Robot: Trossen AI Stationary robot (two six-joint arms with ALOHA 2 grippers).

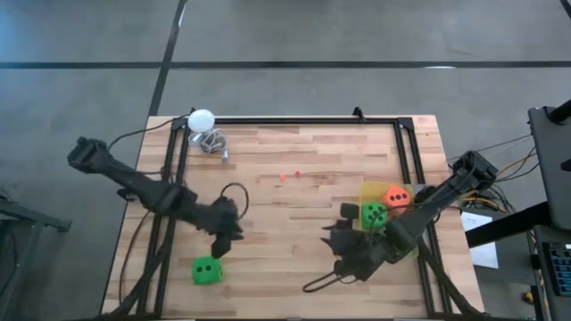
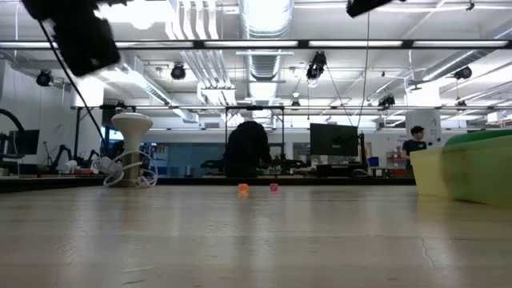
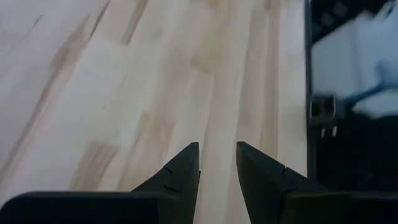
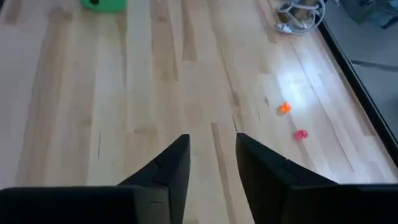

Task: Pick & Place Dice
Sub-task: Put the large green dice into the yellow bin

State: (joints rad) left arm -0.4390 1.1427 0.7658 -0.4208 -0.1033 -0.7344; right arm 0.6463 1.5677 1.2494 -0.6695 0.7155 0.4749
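A bright green die (image 1: pixel 206 270) rests on the wooden table near its front left; it also shows far off in the right wrist view (image 4: pixel 102 4). A second green die (image 1: pixel 374 214) and an orange-red die (image 1: pixel 397 196) sit in a yellow container (image 1: pixel 368 190) at the right. My left gripper (image 1: pixel 225 242) (image 3: pixel 217 149) hovers just beyond the loose green die, open, with bare wood between its fingers. My right gripper (image 1: pixel 337 234) (image 4: pixel 212 140) stands beside the container's left side, open and holding nothing, pointing across the table toward its far left.
A white ball (image 1: pixel 202 119) and a coil of cable (image 1: pixel 212 143) lie at the far left corner. Two tiny bits, orange (image 4: pixel 283 108) and pink (image 4: pixel 300 134), lie mid-table toward the far side. A black frame (image 1: pixel 406 143) runs along the table's edges. In the low view the container (image 2: pixel 472 168) is at the right.
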